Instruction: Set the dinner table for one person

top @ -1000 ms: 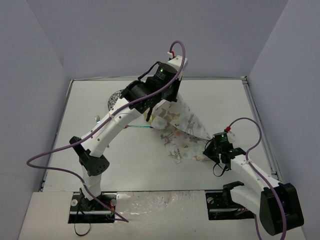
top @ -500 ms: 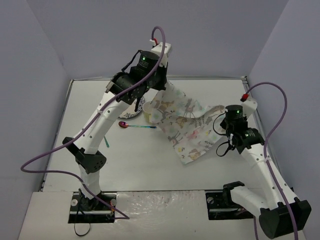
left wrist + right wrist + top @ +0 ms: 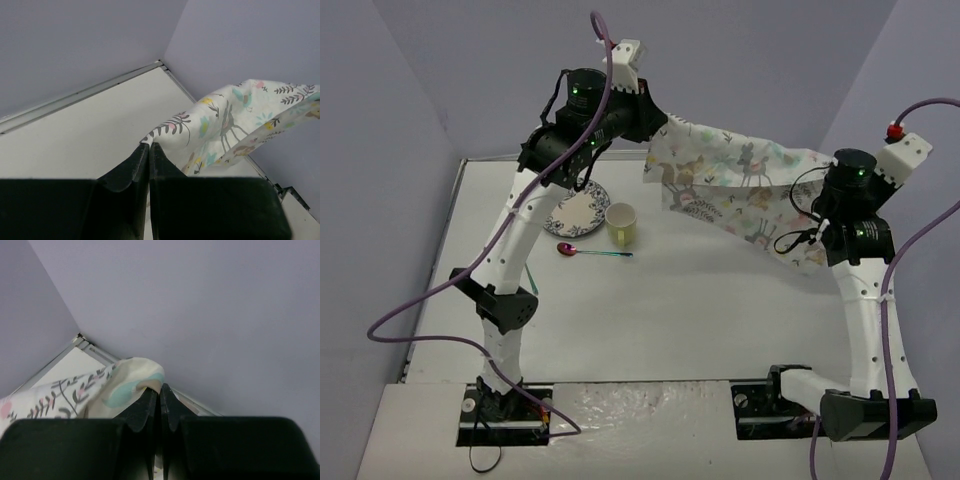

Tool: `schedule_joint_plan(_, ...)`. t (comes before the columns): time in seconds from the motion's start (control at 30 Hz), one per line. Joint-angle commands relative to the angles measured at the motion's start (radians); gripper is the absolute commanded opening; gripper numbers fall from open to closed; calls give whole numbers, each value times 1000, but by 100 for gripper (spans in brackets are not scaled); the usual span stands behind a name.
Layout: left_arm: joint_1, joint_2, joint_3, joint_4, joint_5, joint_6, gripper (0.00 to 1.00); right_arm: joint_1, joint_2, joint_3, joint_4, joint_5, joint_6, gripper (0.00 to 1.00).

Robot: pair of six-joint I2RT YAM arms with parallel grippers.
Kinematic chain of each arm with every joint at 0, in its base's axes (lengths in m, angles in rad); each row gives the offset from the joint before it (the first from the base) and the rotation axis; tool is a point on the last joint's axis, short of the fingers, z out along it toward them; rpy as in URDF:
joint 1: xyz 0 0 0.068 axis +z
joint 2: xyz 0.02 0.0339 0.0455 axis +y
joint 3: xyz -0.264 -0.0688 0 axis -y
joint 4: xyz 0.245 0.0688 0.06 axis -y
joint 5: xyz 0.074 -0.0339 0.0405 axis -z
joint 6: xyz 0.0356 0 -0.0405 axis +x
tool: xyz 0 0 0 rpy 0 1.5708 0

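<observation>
Counter [image 3: 720,320]: a large white rectangular top with a thin metal rim. It fills the floor of the enclosure between the lilac walls. Both arm bases stand at its near edge.

Left pincer [image 3: 657,127]: raised high over the far part of the counter. In the left wrist view its jaws [image 3: 149,146] are pressed together on one corner of the cloth [image 3: 730,170]. Only a small tip of fabric shows between them.

Right pincer [image 3: 820,198]: raised on an upright arm at the right side. In the right wrist view its jaws [image 3: 160,388] are closed on a bunched fold at the opposite end of the cloth [image 3: 75,390].

Cloth: pale, printed with deer, birds and leafy sprigs. It hangs in the air between the two pincers, well above the counter and not touching it. The upper edge is stretched between them and sags slightly. The lower edge droops most on the right side.

On the counter, left of centre:
- A patterned plate [image 3: 578,212] lies flat, partly hidden behind the left arm.
- A pale yellow cup [image 3: 623,224] stands upright just beside the plate, on its right.
- A spoon [image 3: 590,251] lies nearer the bases. Its pink bowl points left and its handle points right.

The plate, cup and spoon all lie below and to the left of the hanging cloth.
</observation>
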Motion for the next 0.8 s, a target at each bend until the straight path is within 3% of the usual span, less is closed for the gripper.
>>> schedule_joint_plan(0.0, 8, -121, -228, 245, 213, -28, 0, -2, -205, -143, 147, -103, -95, 0)
schedule_joint_plan(0.07, 8, -178, -474, 302, 211, -43, 0, -1, -306, -251, 143, -237, -79, 0)
schedule_joint_plan(0.2, 7, -258, -763, 385, 195, -92, 0, 0, -466, -411, 100, -427, -31, 0)
schedule_joint_plan(0.27, -3, -304, -925, 390, 190, -132, 0, 1, -534, -449, -15, -554, 25, 1)
schedule_joint_plan(0.4, -23, -352, -1097, 374, 158, -176, 0, 12, -593, -471, -107, -792, 98, 4)
schedule_joint_plan(0.5, -43, -381, -1172, 312, 106, -167, 0, 12, -547, -430, -192, -937, 140, 26)
schedule_joint_plan(0.63, -85, -433, -1244, 198, 34, -120, 0, 13, -544, -412, -290, -1033, 187, 24)
schedule_joint_plan(0.73, -106, -484, -1312, 147, 29, -105, 0, 13, -576, -405, -380, -1061, 196, 14)
schedule_joint_plan(0.77, -111, -509, -1347, 140, 31, -105, 0, 13, -580, -397, -408, -1064, 189, 17)
